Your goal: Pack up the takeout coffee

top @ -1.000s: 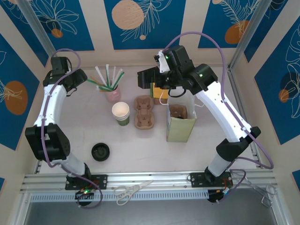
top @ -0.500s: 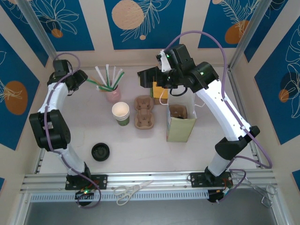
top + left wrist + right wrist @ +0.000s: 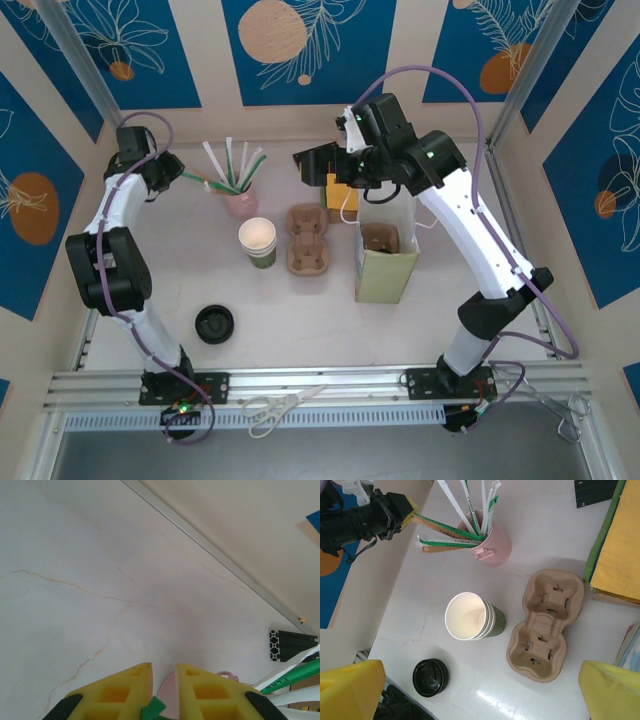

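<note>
The lidded takeout coffee is out of view. A stack of lidless green cups (image 3: pixel 257 241) (image 3: pixel 472 617) stands mid-table, and a stack of separate black lids (image 3: pixel 214 323) (image 3: pixel 431 677) lies nearer the front. My left gripper (image 3: pixel 170 168) (image 3: pixel 164 672) (image 3: pixel 407 512) is at the back left beside a pink straw cup (image 3: pixel 240 200) (image 3: pixel 492 542). Its yellow fingers are nearly together on the end of a green-wrapped straw (image 3: pixel 440 525). My right gripper (image 3: pixel 310 165) (image 3: pixel 482 685) hangs high above the cups, open wide and holding nothing.
A pulp cup carrier (image 3: pixel 307 238) (image 3: pixel 545 625) lies right of the cups. A light green paper bag (image 3: pixel 385 270) stands open further right with another carrier inside. Yellow sheets (image 3: pixel 620 555) sit at the back, and scissors (image 3: pixel 283 408) lie on the front rail.
The left arm's elbow has folded up and back, and its gripper has stayed by the straws. The right arm has hardly moved.
</note>
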Controlling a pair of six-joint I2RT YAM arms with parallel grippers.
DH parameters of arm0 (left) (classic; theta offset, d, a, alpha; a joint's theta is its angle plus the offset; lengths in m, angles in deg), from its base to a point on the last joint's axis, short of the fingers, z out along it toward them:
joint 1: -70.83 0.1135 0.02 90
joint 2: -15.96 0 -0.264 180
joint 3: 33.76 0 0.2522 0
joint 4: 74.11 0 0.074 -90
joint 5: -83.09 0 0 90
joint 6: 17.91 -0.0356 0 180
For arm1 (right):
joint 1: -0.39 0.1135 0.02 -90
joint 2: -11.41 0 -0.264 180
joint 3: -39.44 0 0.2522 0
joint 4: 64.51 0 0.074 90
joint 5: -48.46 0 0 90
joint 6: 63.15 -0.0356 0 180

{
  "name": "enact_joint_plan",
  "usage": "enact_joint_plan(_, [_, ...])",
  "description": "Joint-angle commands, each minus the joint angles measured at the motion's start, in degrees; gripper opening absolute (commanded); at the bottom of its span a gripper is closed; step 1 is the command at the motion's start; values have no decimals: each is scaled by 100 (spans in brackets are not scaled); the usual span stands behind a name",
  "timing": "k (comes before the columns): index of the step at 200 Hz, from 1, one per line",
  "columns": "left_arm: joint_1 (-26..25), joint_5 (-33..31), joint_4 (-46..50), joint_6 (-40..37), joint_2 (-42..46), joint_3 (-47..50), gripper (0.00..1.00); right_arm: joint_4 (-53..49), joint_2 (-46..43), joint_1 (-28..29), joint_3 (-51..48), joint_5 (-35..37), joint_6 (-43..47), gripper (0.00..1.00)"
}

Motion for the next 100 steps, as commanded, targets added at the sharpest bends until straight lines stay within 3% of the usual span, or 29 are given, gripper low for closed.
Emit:
enact_joint_plan(1, [68, 25, -55, -83, 276, -133, 16, -125, 35, -43, -46, -27, 40, 99])
enact_joint_plan(19, [66, -46, -54, -85, 379, -111, 9, -116, 37, -76, -64, -72, 48, 99])
enact_joint_plan(100, [-54, -403, 41, -350, 810, -186, 9, -60, -3, -166, -156, -193, 110, 99])
